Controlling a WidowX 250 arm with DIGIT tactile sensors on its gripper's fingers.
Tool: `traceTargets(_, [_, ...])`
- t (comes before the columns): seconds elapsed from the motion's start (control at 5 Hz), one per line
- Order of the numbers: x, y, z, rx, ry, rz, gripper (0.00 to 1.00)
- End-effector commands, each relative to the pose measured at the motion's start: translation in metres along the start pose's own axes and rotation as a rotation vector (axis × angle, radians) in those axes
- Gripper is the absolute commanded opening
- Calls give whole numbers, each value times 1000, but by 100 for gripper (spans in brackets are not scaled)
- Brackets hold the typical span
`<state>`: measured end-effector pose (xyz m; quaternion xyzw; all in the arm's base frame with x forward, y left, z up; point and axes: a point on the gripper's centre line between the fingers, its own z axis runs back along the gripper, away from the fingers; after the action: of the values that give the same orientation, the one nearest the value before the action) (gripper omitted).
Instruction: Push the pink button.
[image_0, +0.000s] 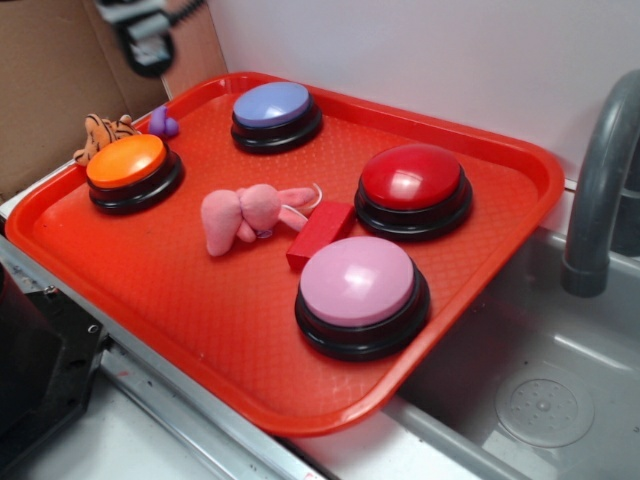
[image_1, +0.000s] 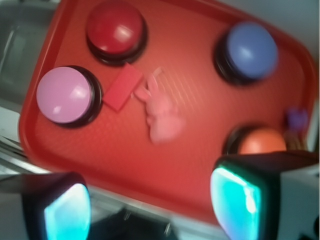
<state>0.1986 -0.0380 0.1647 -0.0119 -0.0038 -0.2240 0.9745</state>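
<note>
The pink button (image_0: 358, 282) (image_1: 64, 95), a pale pink dome on a black base, sits near the front right corner of the red tray (image_0: 200, 290). My gripper (image_1: 150, 205) hangs high above the tray's left edge, far from the button. Only its dark underside (image_0: 148, 40) shows at the top left of the exterior view. Its two teal-padded fingers (image_1: 235, 202) stand wide apart with nothing between them, so it is open. The wrist view is blurred.
On the tray also stand a red button (image_0: 412, 180), a blue button (image_0: 273, 108) and an orange button (image_0: 128, 165). A pink plush toy (image_0: 245, 212) and a red block (image_0: 320, 232) lie mid-tray. A sink (image_0: 540, 380) with a grey tap (image_0: 600, 190) lies right.
</note>
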Motion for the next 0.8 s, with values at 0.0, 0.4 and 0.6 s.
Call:
traceTargets(0.0, [69, -35, -44, 26, -3, -458, 100])
traceTargets(0.4, [74, -91, -77, -36, -1, -624, 100])
traceTargets(0.6, [66, -102, -81, -2, 13, -649, 100])
